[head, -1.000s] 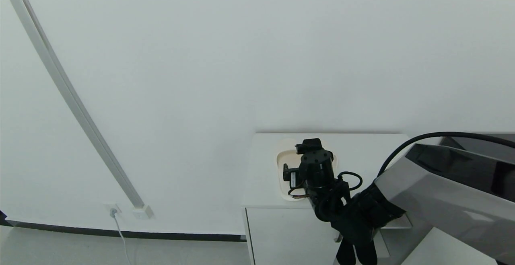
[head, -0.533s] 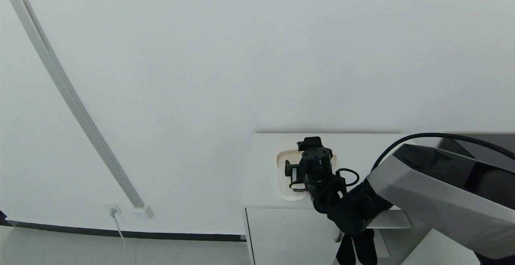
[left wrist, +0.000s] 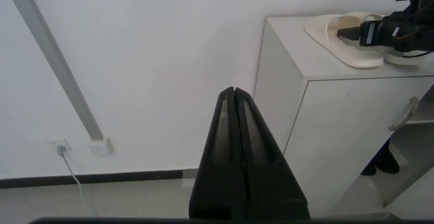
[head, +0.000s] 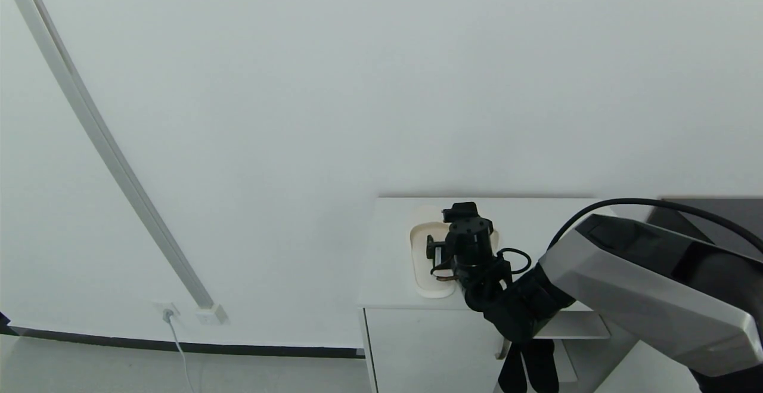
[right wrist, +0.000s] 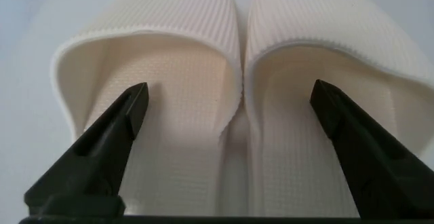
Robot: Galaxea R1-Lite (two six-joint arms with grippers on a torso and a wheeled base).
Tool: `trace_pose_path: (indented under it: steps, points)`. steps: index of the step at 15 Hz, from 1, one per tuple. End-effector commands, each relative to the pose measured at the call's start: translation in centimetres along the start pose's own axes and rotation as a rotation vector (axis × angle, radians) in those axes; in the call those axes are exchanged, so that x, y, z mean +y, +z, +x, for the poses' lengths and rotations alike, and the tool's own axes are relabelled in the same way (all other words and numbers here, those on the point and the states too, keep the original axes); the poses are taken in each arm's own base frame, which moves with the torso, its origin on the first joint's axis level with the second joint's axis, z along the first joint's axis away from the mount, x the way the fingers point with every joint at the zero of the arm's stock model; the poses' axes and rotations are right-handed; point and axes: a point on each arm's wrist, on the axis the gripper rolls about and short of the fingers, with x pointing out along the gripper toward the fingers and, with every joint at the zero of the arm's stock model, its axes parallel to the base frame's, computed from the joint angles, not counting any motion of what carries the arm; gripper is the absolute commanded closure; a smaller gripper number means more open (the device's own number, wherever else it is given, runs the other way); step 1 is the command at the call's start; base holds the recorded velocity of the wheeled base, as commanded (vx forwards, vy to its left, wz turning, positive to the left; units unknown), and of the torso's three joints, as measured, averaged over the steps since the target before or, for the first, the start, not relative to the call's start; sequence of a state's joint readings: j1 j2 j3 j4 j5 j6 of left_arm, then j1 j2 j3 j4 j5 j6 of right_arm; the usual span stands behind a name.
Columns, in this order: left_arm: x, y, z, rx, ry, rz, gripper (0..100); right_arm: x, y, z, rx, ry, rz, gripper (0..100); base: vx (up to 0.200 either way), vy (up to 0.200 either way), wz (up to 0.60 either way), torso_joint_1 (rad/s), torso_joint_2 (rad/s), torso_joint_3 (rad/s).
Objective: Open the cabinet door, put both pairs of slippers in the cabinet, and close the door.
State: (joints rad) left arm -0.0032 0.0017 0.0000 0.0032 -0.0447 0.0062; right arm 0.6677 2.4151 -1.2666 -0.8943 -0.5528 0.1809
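Note:
A pair of cream slippers (right wrist: 156,115) lies side by side on top of the white cabinet (head: 390,279). My right gripper (right wrist: 229,95) is open just over them, one finger over the footbed of each slipper, touching neither. The head view shows that gripper (head: 459,211) above the slippers (head: 424,262). My left gripper (left wrist: 235,91) is shut on nothing and hangs in the air to the left of the cabinet (left wrist: 339,129). The cabinet's right side stands open, with a shelf and a dark shape (left wrist: 384,163) low inside.
A door handle (left wrist: 405,113) sticks out at the edge of the white front panel. A grey conduit (head: 107,142) runs slantwise down the wall to a socket with a cable (head: 168,312). Bare floor lies left of the cabinet.
My right arm has pushed a little farther over the cabinet top, and its gripper has moved slightly back along the cream slippers. The slippers have not moved.

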Motion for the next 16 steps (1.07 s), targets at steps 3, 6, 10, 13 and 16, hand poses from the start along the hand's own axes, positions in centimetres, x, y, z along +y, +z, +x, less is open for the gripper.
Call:
trace_pose_path:
  steps: [3, 6, 10, 13, 16]
  points:
    - [0.0, 0.0, 0.0, 0.001, 0.002, 0.000, 100, 0.0, 0.0, 0.0, -0.003, 0.001, -0.007, 100, 0.000, 0.000, 0.00, 0.000, 0.00, 0.000]
    - [0.0, 0.0, 0.0, 0.000, 0.003, 0.000, 100, 0.0, 0.4, -0.1, -0.010, -0.001, -0.004, 100, 0.000, 0.000, 0.00, 0.000, 0.00, 0.000]
    - [0.0, 0.0, 0.0, 0.001, 0.003, 0.000, 100, -0.4, 2.0, -1.6, -0.024, 0.010, 0.002, 100, 0.000, 0.000, 0.00, 0.000, 0.00, 0.000]
    - [0.0, 0.0, 0.0, 0.000, 0.003, 0.000, 100, -1.6, 3.4, -4.8, -0.028, 0.126, -0.021, 100, 0.000, 0.000, 0.00, 0.000, 0.00, 0.000]
    - [0.0, 0.0, 0.0, 0.001, 0.003, -0.002, 100, -3.0, 4.1, -8.4, -0.076, 0.209, -0.064, 100, 0.000, 0.000, 0.00, 0.000, 0.00, 0.000]
